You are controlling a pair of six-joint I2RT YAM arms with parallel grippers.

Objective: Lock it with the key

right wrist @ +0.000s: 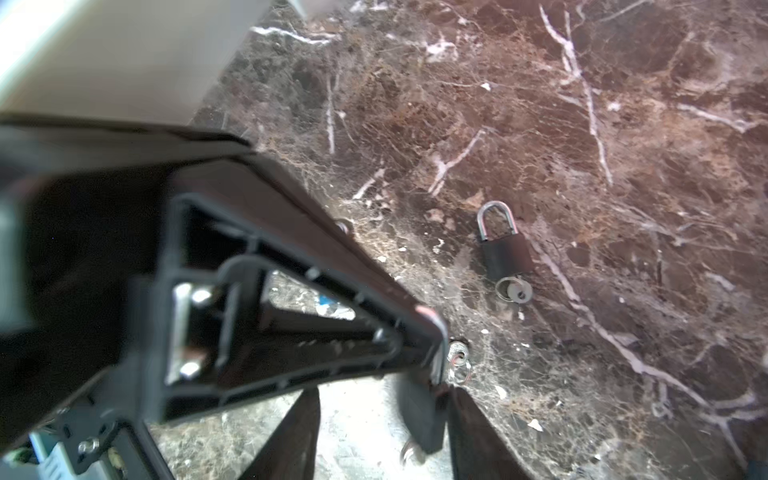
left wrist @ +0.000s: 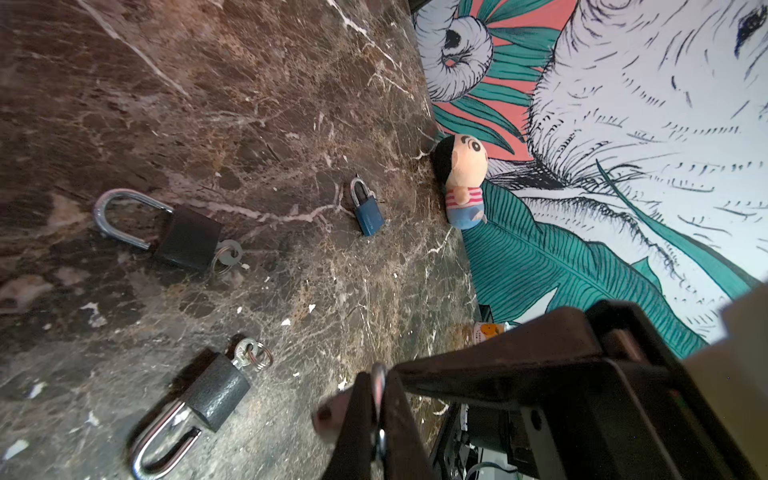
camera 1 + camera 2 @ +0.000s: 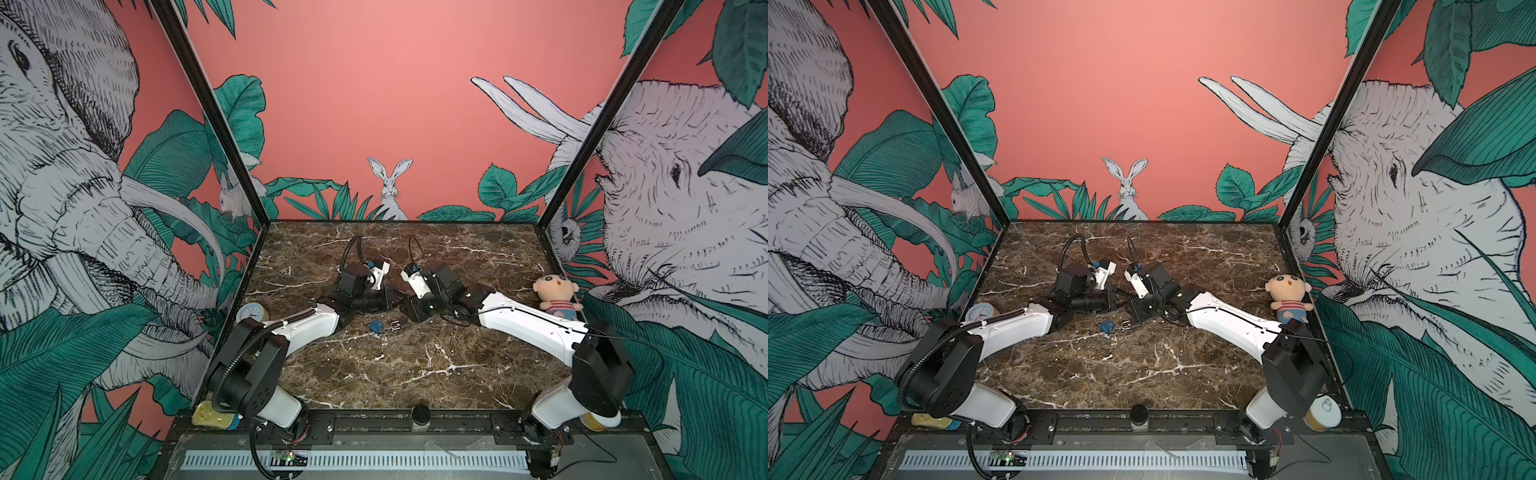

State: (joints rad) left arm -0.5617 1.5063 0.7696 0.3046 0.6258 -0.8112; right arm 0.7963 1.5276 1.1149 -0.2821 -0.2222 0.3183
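In both top views the left arm (image 3: 307, 322) and right arm (image 3: 523, 318) meet over the middle of the marble table (image 3: 415, 374). Just below their tips, at centre frame, a blue padlock (image 3: 377, 326) (image 3: 1108, 327) lies beside a dark padlock (image 3: 399, 324). A plush doll (image 3: 557, 297) sits at the table's right edge. In the left wrist view the left gripper (image 2: 378, 395) is clamped tight on a thin metal piece (image 2: 377, 374), too blurred to name. Near its tips lies a grey padlock (image 2: 216, 390), one shackle leg free, key (image 2: 245, 355) in its base. Apart from it lie a black padlock (image 2: 189, 237), likewise open and keyed, and a blue lock (image 2: 368, 212), shackle closed, toward the doll. In the right wrist view one finger (image 1: 316, 232) of the right gripper (image 1: 430, 336) ends just beside the grey padlock's key; its jaws stand about half open. The black padlock lies apart from it.
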